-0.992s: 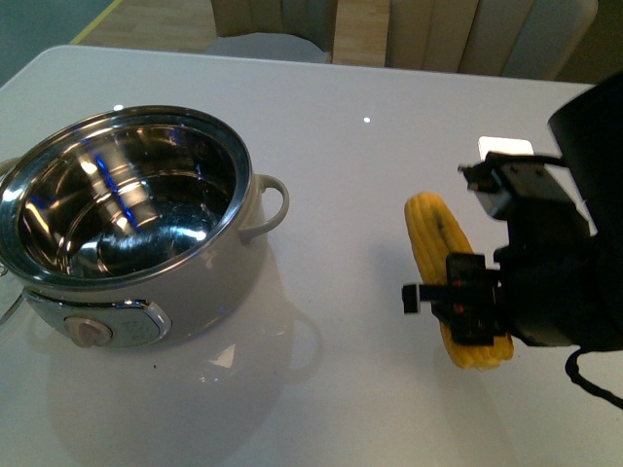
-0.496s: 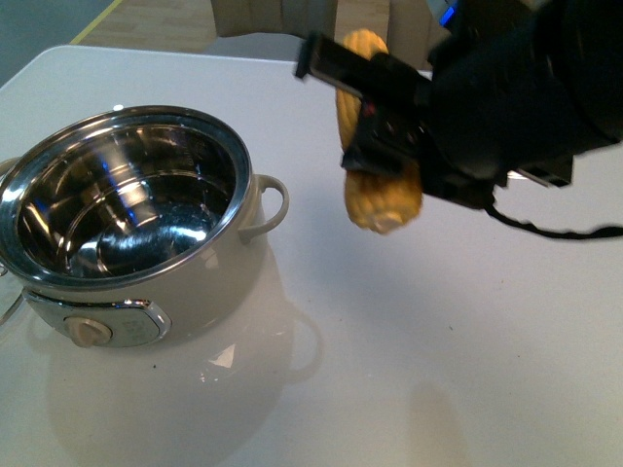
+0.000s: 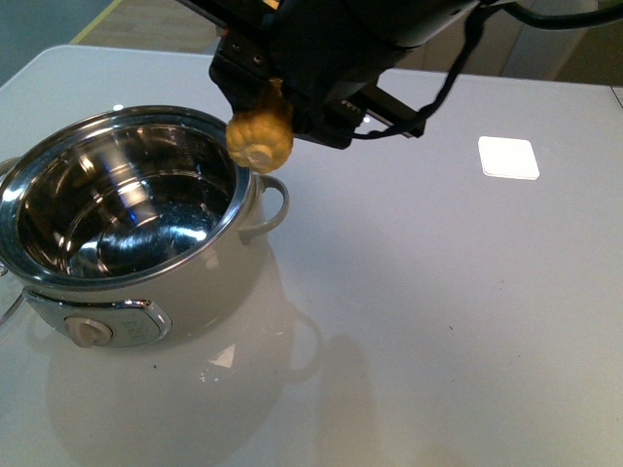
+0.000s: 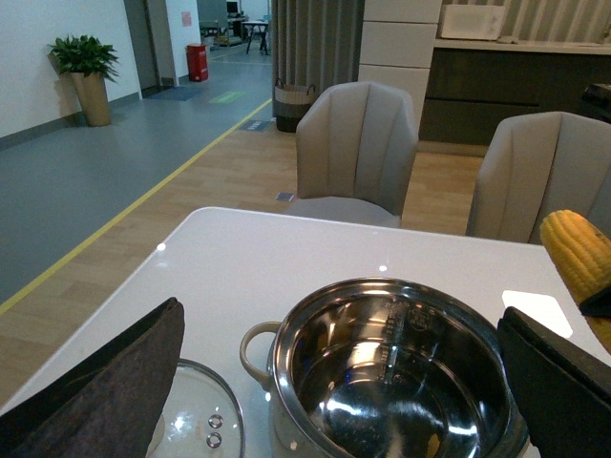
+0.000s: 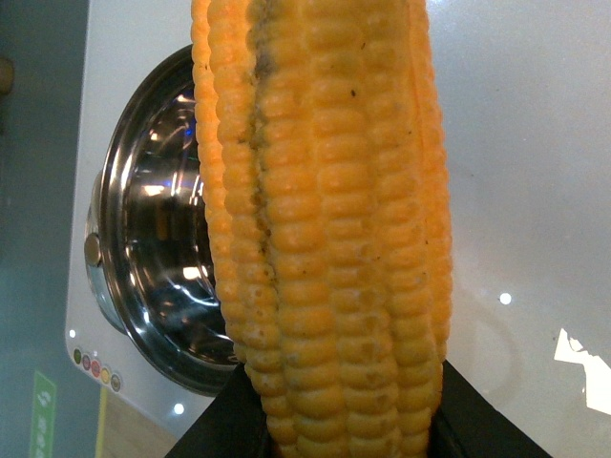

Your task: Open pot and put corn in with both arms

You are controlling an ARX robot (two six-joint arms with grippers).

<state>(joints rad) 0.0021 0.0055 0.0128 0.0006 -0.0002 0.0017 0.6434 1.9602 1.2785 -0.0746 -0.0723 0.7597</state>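
Observation:
The pot [image 3: 127,219] stands open at the table's left, its steel inside bare. The corn [image 3: 259,136] hangs end-on just over the pot's right rim, beside the loop handle [image 3: 273,204]. The black right arm [image 3: 331,49] reaches in from the top. In the right wrist view my right gripper [image 5: 334,420] is shut on the corn [image 5: 325,219], with the pot [image 5: 153,239] behind it. In the left wrist view my left gripper [image 4: 339,320] stands open and holds nothing, its fingers [image 4: 95,382] wide on either side of the pot [image 4: 391,372]; the corn [image 4: 578,258] shows at the edge.
A glass lid [image 4: 196,425] lies flat on the table beside the pot, on the side away from the corn. A white square patch [image 3: 508,157] marks the white table [image 3: 438,321] at the right. Grey chairs [image 4: 355,143] stand past the far edge.
My right gripper lifted the corn off the table at the right and carried it up and left, to above the pot's right rim. The pot stayed put.

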